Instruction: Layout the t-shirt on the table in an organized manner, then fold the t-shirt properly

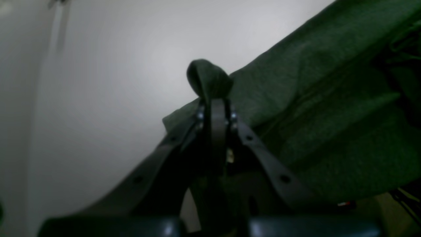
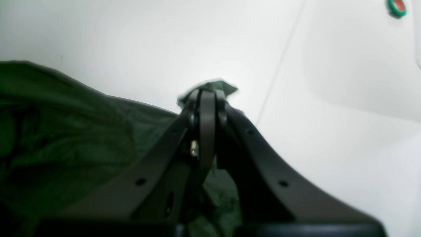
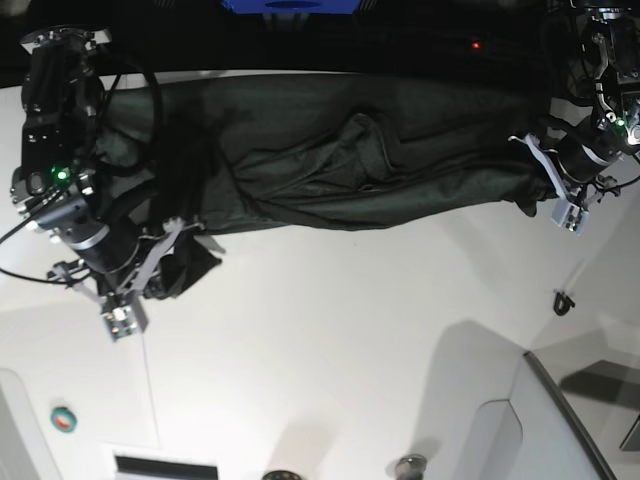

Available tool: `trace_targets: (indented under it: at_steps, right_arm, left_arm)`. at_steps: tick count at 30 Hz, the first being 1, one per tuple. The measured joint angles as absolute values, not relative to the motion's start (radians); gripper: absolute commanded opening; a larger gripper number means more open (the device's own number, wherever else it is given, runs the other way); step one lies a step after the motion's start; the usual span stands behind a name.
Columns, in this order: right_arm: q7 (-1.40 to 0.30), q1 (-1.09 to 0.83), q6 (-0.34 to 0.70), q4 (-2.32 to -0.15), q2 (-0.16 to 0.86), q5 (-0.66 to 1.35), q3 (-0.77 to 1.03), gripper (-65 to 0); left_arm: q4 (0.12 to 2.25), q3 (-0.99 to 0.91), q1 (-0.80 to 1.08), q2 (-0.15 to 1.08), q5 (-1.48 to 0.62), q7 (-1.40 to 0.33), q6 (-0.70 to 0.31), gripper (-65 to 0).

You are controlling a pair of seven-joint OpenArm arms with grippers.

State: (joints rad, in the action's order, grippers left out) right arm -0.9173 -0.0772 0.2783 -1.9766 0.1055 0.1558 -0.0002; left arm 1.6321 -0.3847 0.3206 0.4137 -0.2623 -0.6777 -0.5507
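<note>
T-shirt pinched at both ends

The green t-shirt [image 3: 340, 160] is gripped by the closed left hand [image 1: 210, 95] and closed right hand [image 2: 207, 92] over the white bench [image 3: 340, 330].

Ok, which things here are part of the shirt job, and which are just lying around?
In the job:
- t-shirt
- table
- left tool, shut on the t-shirt
- right tool, shut on the t-shirt

Lying about:
- green-and-red round item
- small dark object
</note>
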Motion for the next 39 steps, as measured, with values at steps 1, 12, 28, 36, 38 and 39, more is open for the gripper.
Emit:
trace_targets:
  at_steps: [1, 12, 28, 36, 38, 39]
  right_arm:
    - [-0.924, -0.068, 0.278, -1.975, 0.098, 0.154, 0.023, -64.7]
    - [-0.914, -0.158, 0.28, -1.975, 0.079, 0.218, 0.027, -64.7]
    - [-0.888, -0.294, 0.42, -1.902, 0.076, 0.502, -0.229, -64.2]
    - [-0.882, -0.304, 0.21, -1.754, 0.106, 0.491, -0.25, -36.2]
    - [-0.879, -0.299, 0.205, -1.789, 0.118, 0.497, -0.287, -35.1]
    - [-0.876, -0.295, 0.204, -1.811, 0.115, 0.505, -0.289, -36.5]
  left_arm:
    - [1.632, -0.385, 0.321, 0.413, -0.262, -0.678, -0.55, -65.0]
    - [1.624, -0.385, 0.321, 0.416, -0.263, -0.676, -0.551, -65.0]
    - [1.584, -0.385, 0.298, 0.419, -0.263, -0.677, -0.551, -65.0]
    - [1.552, -0.382, 0.305, 0.409, -0.109, -0.674, -0.551, -65.0]
    - [1.553, -0.385, 0.307, 0.39, -0.086, -0.674, -0.551, -65.0]
    - [1.553, -0.385, 0.306, 0.385, -0.084, -0.673, -0.554, -65.0]
